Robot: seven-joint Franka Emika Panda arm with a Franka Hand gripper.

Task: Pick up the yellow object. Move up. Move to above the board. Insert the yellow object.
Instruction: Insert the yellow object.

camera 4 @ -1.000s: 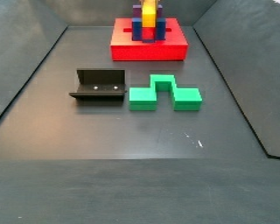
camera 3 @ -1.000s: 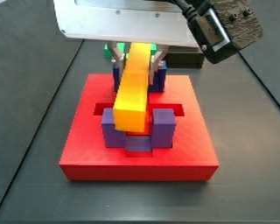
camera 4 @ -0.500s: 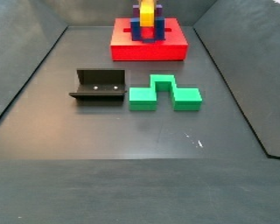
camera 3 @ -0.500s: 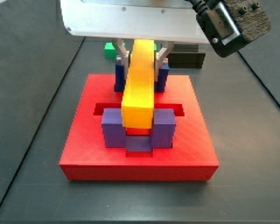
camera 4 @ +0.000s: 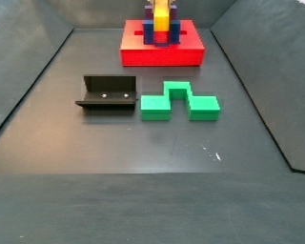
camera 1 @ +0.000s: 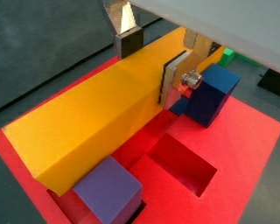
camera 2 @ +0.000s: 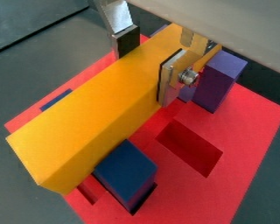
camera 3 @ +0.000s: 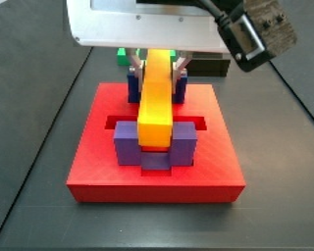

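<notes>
Nearest in a side view, the fixture (camera 4: 107,93) and green block (camera 4: 181,101) are sitting untouched. Farther back, the gripper (camera 1: 154,61) is clamping the yellow object (camera 3: 156,96) over the board (camera 3: 156,163). Since a second ago the bar has barely shifted, its long axis running between the purple posts (camera 3: 157,149), tilted; insertion looks unfinished.

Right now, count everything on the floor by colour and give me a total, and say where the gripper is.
Red: 1, the board
Yellow: 1, the yellow object, held over the board between the fingers of the gripper
Green: 1, the notched block
Black: 1, the fixture
Purple: 1, the block set in the board
Blue: 1, the block set in the board
Total: 6
</notes>
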